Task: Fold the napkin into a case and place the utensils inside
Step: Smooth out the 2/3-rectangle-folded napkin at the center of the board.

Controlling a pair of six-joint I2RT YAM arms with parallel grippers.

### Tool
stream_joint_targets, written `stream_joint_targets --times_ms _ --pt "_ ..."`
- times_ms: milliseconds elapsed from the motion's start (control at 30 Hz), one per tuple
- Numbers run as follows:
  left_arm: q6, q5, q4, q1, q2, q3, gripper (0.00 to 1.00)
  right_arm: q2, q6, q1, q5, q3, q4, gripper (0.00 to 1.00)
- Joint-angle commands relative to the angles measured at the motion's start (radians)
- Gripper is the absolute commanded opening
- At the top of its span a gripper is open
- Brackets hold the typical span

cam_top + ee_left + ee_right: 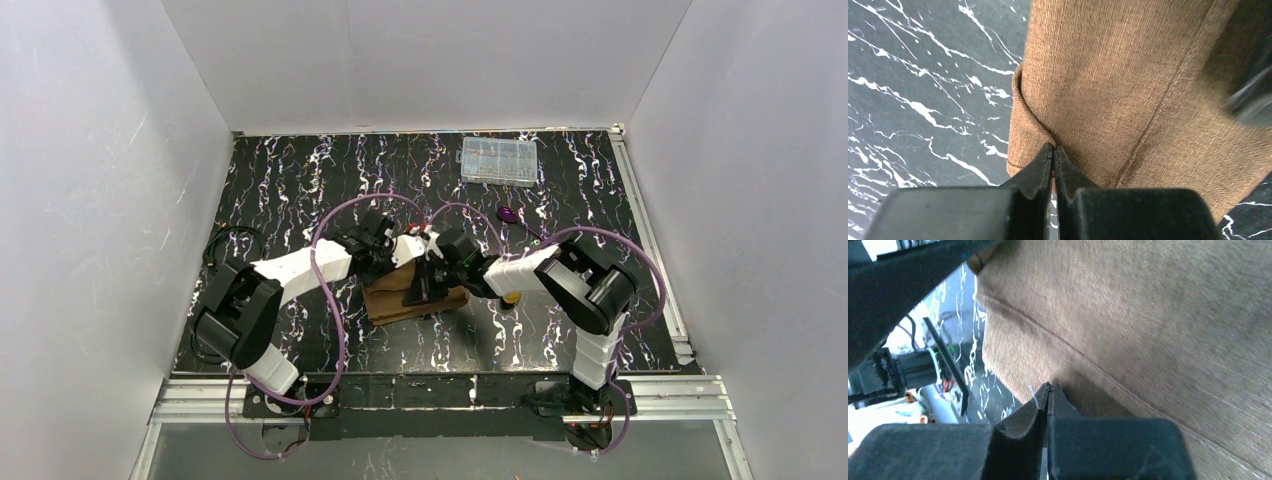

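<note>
I find the napkin (1128,85) lying near the middle of the black marbled table (923,100), between the two arms, in a folded brown slab with a rolled edge on one side.

Left gripper (1054,149): jaws closed, tips pinching the napkin at the rolled edge, cloth bunched where the tips meet.

Right gripper (1049,386): jaws closed, tips meeting at a crease in the napkin. I read this as a pinch on the cloth, though the layer between the tips is too thin to make out clearly. In the top view both wrists crowd over the napkin's far edge and hide that part of it.

Purple-headed utensil (508,214): on the table, beyond the right arm, well apart from the napkin.

Gold-orange utensil (511,297): only its head shows, just beside the right forearm; handle hidden.

A clear plastic box (498,161) sits near the far edge of the table.
</note>
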Motion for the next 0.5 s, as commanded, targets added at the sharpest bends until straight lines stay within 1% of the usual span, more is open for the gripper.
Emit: stream_joint_targets --times_ms 0,133,233,333,467 --pt "0.076 -0.066 -0.037 -0.008 0.020 -0.066 0.00 -0.113 0.039 -0.104 -0.123 -0.071 0.062 0.11" --pt "0.074 -0.060 -0.027 -0.008 0.004 -0.100 0.00 -0.160 0.103 -0.199 -0.205 -0.160 0.171 0.16" --pt "0.069 -0.055 -0.026 -0.008 -0.007 -0.116 0.00 -0.146 0.148 -0.237 -0.262 -0.171 0.245 0.19" --pt "0.070 -0.049 -0.025 -0.008 -0.015 -0.118 0.00 -0.112 0.180 -0.260 -0.271 -0.143 0.289 0.19" --pt "0.069 -0.043 -0.029 -0.009 -0.020 -0.108 0.00 -0.044 0.213 -0.279 -0.261 -0.051 0.312 0.18"
